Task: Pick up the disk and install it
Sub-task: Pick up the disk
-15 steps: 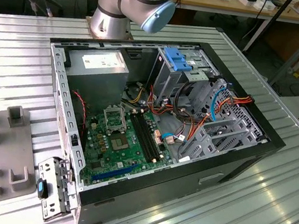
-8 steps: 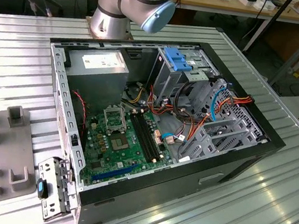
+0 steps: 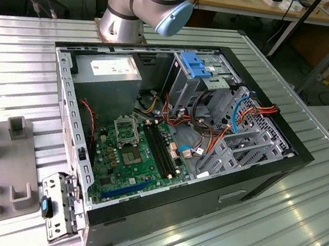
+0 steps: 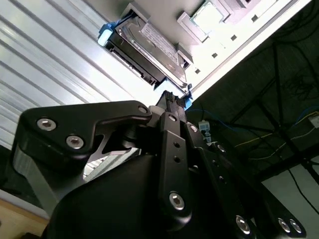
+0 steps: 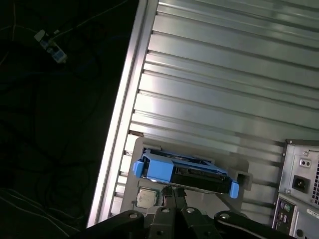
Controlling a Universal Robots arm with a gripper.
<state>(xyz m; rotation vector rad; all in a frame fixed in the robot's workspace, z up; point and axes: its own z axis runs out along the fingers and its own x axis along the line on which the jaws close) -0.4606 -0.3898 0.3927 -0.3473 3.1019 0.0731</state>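
The disk sits on edge in its grey holder on the ribbed surface, near the computer case. My gripper is at its blue edge; the jaws are shut and empty. I'd want a centred, square grip here.

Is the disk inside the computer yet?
No, out. In both wrist views the disk rests in a grey holder on the table, outside the case.

Disk — matt metal, blue plastic
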